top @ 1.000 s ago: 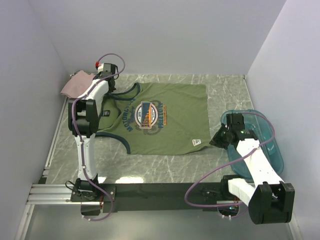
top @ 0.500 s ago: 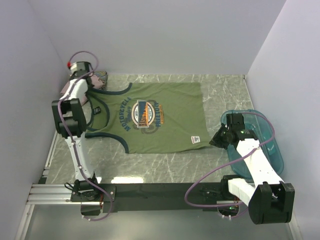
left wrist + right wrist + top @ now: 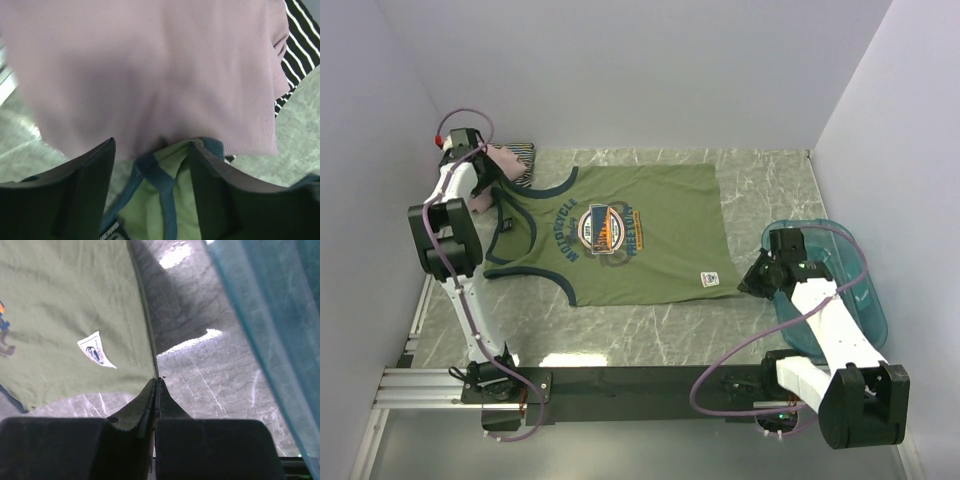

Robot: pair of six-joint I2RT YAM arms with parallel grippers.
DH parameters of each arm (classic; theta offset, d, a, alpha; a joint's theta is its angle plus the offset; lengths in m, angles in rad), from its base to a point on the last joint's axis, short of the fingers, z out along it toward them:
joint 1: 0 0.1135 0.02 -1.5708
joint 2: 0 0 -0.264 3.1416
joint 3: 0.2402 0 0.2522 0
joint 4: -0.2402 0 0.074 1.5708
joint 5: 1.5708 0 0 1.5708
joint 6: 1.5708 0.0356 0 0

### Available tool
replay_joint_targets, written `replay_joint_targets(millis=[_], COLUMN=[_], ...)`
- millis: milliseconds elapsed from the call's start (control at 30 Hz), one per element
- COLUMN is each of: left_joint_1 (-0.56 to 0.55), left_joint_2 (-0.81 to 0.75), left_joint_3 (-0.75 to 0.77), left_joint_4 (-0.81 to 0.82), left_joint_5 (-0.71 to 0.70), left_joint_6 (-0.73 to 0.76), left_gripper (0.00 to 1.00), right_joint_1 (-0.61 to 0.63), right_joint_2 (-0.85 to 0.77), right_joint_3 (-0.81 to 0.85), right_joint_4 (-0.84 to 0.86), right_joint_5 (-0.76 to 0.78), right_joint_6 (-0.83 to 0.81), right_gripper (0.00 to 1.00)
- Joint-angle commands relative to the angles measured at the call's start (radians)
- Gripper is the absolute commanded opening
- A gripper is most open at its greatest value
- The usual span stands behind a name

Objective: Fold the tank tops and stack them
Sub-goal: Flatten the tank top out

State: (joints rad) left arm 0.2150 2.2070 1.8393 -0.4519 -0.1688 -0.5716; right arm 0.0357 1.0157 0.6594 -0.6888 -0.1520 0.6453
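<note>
The olive-green tank top (image 3: 650,235) lies flat in the middle of the table, print up. My right gripper (image 3: 745,283) is shut on its near right hem corner; in the right wrist view the olive-green fabric (image 3: 65,305) ends in the pinched tips of that gripper (image 3: 156,381). At the back left my left gripper (image 3: 485,175) stands open. In the left wrist view a navy-trimmed strap (image 3: 150,210) lies loose between the spread fingers of the gripper (image 3: 151,145). Just beyond is the pale pink tank top (image 3: 150,65), lying on the striped tank top (image 3: 300,35).
The pink top (image 3: 503,160) and the striped top (image 3: 523,155) sit piled in the back left corner against the walls. A translucent teal tub (image 3: 860,290) stands at the right, close beside my right arm; its wall (image 3: 270,315) fills the right of the right wrist view.
My left arm has swung left toward the back corner, pulling the olive top's straps and much of the shirt left. Its gripper, shut before, now stands open. The right arm has not moved.
</note>
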Motion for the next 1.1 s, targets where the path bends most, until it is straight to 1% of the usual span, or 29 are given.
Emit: replay_joint_targets(millis=[0, 33, 67, 100, 133, 167, 200, 267, 333, 367, 400, 467, 500, 567, 600, 667, 700, 767, 800, 867, 900, 933, 967, 1067], left_joint_1=[0.004, 0.004, 0.004, 0.004, 0.004, 0.006, 0.009, 0.021, 0.024, 0.024, 0.024, 0.026, 0.026, 0.029, 0.027, 0.027, 0.027, 0.027, 0.027, 0.026, 0.023, 0.012, 0.001, -0.045], left_joint_2=[-0.156, -0.182, -0.229, -0.251, -0.272, -0.306, -0.320, -0.374, -0.414, -0.459, -0.486, -0.550, -0.562, -0.578, -0.575, -0.575, -0.578, -0.590, -0.596, -0.621, -0.627, -0.627, -0.607, -0.523], left_joint_3=[-0.050, -0.060, -0.067, -0.078, -0.084, -0.097, -0.107, -0.152, -0.251, -0.296, -0.393, -0.489, -0.556, -0.610, -0.647, -0.687, -0.734, -0.779, -0.790, -0.808, -0.808, -0.798, -0.752, -0.668], left_joint_4=[0.021, 0.003, -0.025, -0.074, -0.100, -0.126, -0.163, -0.203, -0.212, -0.185, -0.174, -0.121, -0.119, -0.090, -0.091, -0.079, -0.042, -0.004, 0.042, 0.097, 0.131, 0.174, 0.174, 0.150], left_joint_5=[-0.009, -0.047, -0.085, -0.162, -0.199, -0.253, -0.285, -0.287, -0.250, -0.207, -0.190, -0.141, -0.133, -0.079, -0.031, -0.003, 0.021, 0.048, 0.095, 0.142, 0.167, 0.223, 0.232, 0.236], left_joint_6=[-0.077, -0.094, -0.144, -0.166, -0.183, -0.229, -0.263, -0.324, -0.355, -0.370, -0.384, -0.390, -0.398, -0.375, -0.376, -0.386, -0.387, -0.379, -0.373, -0.360, -0.346, -0.330, -0.292, -0.206], left_gripper=[0.68, 0.68, 0.69, 0.70, 0.71, 0.73, 0.72, 0.70, 0.66, 0.63, 0.57, 0.48, 0.40, 0.27, 0.24, 0.21, 0.21, 0.23, 0.23, 0.24, 0.25, 0.25, 0.27, 0.27], right_joint_1=[0.056, 0.103, 0.133, 0.153, 0.173, 0.174, 0.173, 0.173, 0.173, 0.171, 0.170, 0.167, 0.162, 0.153, 0.145, 0.136, 0.136, 0.135, 0.136, 0.154, 0.167, 0.185, 0.225, 0.292], right_joint_2=[-0.014, -0.011, -0.006, 0.000, 0.013, 0.018, 0.018, 0.015, 0.006, 0.003, 0.003, 0.009, 0.011, 0.018, 0.018, 0.008, 0.003, -0.009, -0.012, -0.014, -0.008, 0.009, 0.017, 0.050], right_joint_3=[0.032, 0.040, 0.048, 0.060, 0.060, 0.043, 0.033, 0.013, -0.010, -0.018, -0.030, -0.046, -0.058, -0.072, -0.086, -0.098, -0.104, -0.098, -0.093, -0.083, -0.063, -0.052, -0.043, -0.018], right_joint_4=[0.040, 0.047, 0.052, 0.057, 0.061, 0.081, 0.090, 0.101, 0.110, 0.115, 0.123, 0.133, 0.144, 0.153, 0.158, 0.166, 0.172, 0.176, 0.189, 0.204, 0.212, 0.216, 0.219, 0.259], right_joint_5=[0.058, 0.083, 0.135, 0.150, 0.150, 0.150, 0.150, 0.150, 0.176, 0.178, 0.178, 0.172, 0.167, 0.155, 0.155, 0.155, 0.155, 0.134, 0.129, 0.120, 0.126, 0.138, 0.150, 0.173], right_joint_6=[-0.004, 0.007, 0.016, 0.037, 0.045, 0.054, 0.056, 0.062, 0.060, 0.062, 0.057, 0.051, 0.050, 0.045, 0.037, 0.033, 0.031, 0.028, 0.027, 0.021, 0.017, 0.017, 0.016, 0.016], right_gripper=[0.00, 0.01, 0.04, 0.05, 0.06, 0.08, 0.10, 0.15, 0.16, 0.18, 0.18, 0.18, 0.18, 0.18, 0.18, 0.18, 0.18, 0.17, 0.17, 0.17, 0.17, 0.17, 0.17, 0.18])
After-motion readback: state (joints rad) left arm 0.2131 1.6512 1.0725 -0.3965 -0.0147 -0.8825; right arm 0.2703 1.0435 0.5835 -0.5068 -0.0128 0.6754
